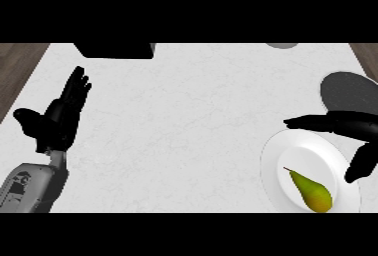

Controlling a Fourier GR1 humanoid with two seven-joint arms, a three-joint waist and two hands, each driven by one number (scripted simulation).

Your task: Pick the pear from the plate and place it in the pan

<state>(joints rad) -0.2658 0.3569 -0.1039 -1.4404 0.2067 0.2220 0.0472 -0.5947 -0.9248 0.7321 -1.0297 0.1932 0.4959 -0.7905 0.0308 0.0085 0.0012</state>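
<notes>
Pear, yellow-green and slender with a short stem, lies on the round white plate, just below and left of the right hand, not touched. Right hand hovers over the plate's upper right rim, fingers spread and pointing left, thumb hanging down apart from them; nothing held. Dark grey round pan sits just above this hand, partly covered by it. Left hand rests open at the view's left, fingers straight, well apart from the plate.
</notes>
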